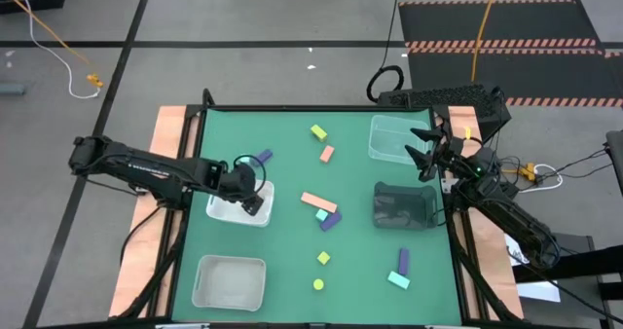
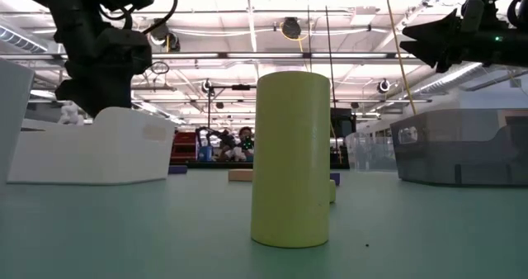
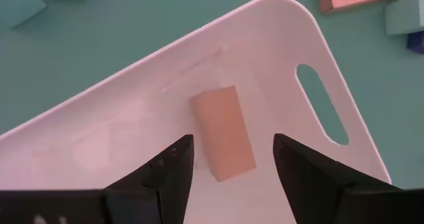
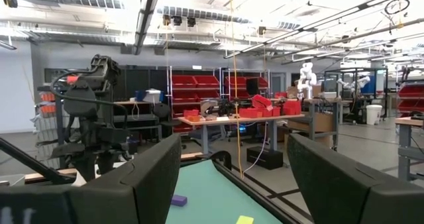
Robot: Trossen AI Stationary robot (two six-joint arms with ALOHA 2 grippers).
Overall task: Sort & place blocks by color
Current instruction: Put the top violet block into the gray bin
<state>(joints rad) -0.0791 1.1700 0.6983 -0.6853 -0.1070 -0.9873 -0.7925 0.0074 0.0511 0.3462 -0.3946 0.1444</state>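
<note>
Looking down from above: left gripper (image 1: 251,195) poised over white tray (image 1: 222,212); right gripper (image 1: 425,144) parked above clear tray (image 1: 387,127). Scattered beyond both, unsorted: pink bar (image 1: 318,201), purple block (image 1: 330,220), yellow cube (image 1: 318,132), mint block (image 1: 398,279).

Peering past left fingers (image 3: 171,171): spread apart, salmon block (image 3: 224,133) lying loose between them on tray floor. One placed, most remaining.

Peering past right fingers (image 4: 154,171): standing wide, holding nothing.
</note>
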